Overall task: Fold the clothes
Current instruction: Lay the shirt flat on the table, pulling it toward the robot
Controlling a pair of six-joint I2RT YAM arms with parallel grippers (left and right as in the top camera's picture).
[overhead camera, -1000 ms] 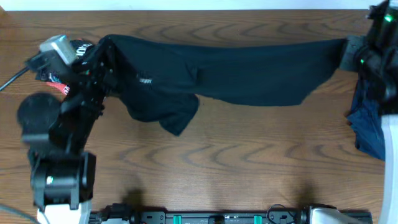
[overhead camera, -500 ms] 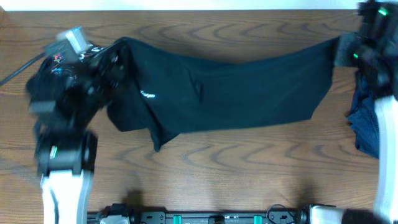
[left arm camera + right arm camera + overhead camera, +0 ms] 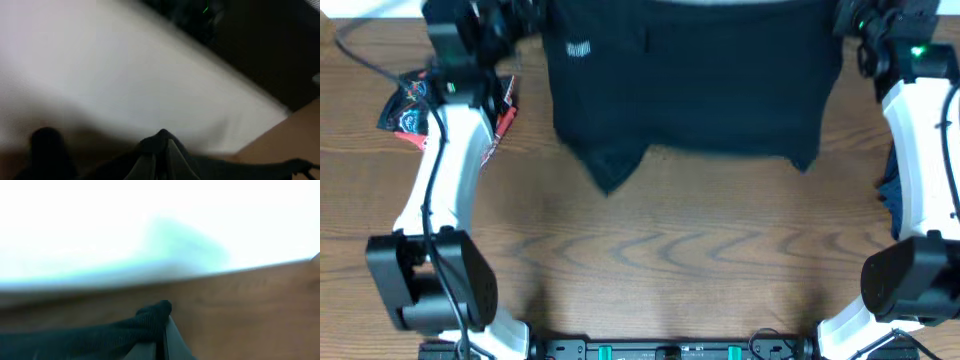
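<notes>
Overhead hangs high and looks straight down, taking in the whole wooden table (image 3: 650, 260), robot's side at 6 o'clock, the black shirt (image 3: 690, 80) stretched along 12. Left wrist sits tight against a pinched fold of that shirt at 6 o'clock, facing out over it, blurred, with a wedge of table at 4. Right wrist, just as close, looks out from high above the tabletop, the same shirt bunched at 6 o'clock.

We can't see the top of the black shirt (image 3: 690, 90); the overhead edge chops it off. Its white lettering (image 3: 579, 49) is too tiny to read. The blue garment (image 3: 886, 195) mostly hides behind the right arm (image 3: 920, 120), and both wrist views are just blur.
</notes>
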